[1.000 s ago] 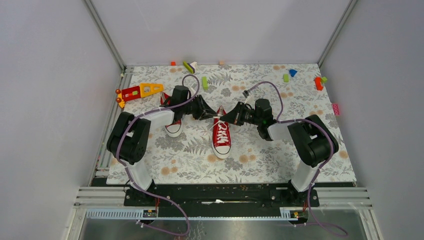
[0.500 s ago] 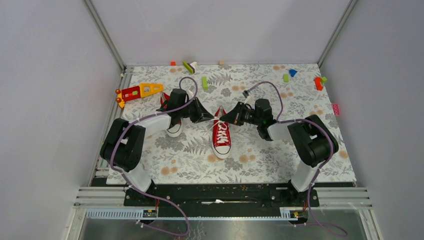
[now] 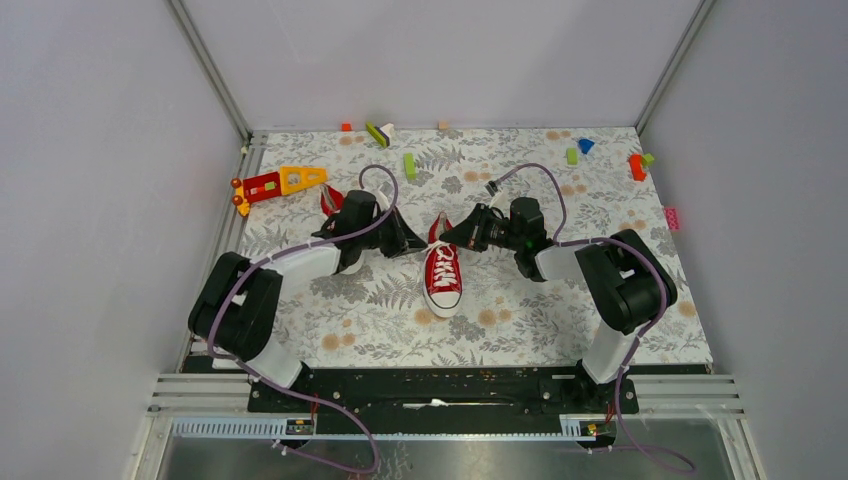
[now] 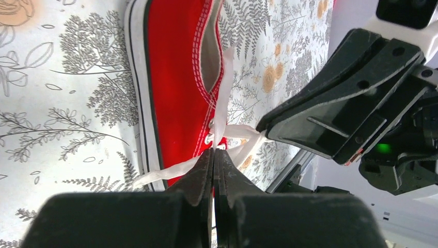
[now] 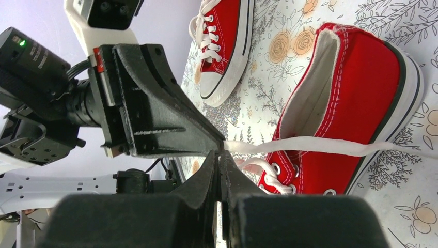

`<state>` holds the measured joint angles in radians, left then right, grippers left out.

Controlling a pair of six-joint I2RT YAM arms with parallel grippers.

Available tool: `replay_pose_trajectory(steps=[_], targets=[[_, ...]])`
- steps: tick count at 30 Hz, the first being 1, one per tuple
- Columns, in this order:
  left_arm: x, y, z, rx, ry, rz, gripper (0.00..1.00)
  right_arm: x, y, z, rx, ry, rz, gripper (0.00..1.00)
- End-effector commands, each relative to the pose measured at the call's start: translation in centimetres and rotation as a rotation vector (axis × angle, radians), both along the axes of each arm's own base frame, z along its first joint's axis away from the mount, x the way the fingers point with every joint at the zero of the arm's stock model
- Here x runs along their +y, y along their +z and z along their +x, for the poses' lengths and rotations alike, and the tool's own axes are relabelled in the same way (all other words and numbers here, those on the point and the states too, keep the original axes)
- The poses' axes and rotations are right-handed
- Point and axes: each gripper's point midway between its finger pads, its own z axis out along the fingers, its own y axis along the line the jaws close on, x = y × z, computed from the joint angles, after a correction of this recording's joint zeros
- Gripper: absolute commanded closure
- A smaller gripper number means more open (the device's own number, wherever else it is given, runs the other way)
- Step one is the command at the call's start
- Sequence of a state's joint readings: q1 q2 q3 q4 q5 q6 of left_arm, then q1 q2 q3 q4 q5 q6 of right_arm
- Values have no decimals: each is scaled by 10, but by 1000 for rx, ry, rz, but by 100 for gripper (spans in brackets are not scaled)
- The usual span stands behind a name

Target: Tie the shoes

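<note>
Left hand [image 4: 213, 155] and right hand [image 5: 219, 154] each pinch a lace [image 5: 320, 146] of the middle shoe [image 3: 443, 275], tips almost touching, probably to cross the strands for a knot.

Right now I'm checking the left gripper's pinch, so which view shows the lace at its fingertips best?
Left wrist: the white lace runs off the red shoe into the shut left gripper. The right wrist view shows that gripper's tip side-on at the lace; the top view shows it too small.
</note>
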<state>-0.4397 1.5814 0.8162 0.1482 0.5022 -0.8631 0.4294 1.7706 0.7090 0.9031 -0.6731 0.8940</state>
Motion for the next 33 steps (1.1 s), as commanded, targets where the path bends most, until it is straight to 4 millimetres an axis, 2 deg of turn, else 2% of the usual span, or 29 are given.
replay_pose_trajectory(steps=[1, 9, 21, 33], targets=[[-7, 24, 3, -118, 5, 33, 99, -1, 11, 12, -51, -15, 20, 100], [-1, 38, 7, -191, 43, 135, 99, -1, 9, 13, -43, -16, 16, 100], [-27, 47, -2, -256, -12, 230, 100, -1, 7, 13, -36, -18, 14, 100], [-34, 49, -17, -324, -13, 376, 100, 0, 8, 14, -35, -18, 13, 100]])
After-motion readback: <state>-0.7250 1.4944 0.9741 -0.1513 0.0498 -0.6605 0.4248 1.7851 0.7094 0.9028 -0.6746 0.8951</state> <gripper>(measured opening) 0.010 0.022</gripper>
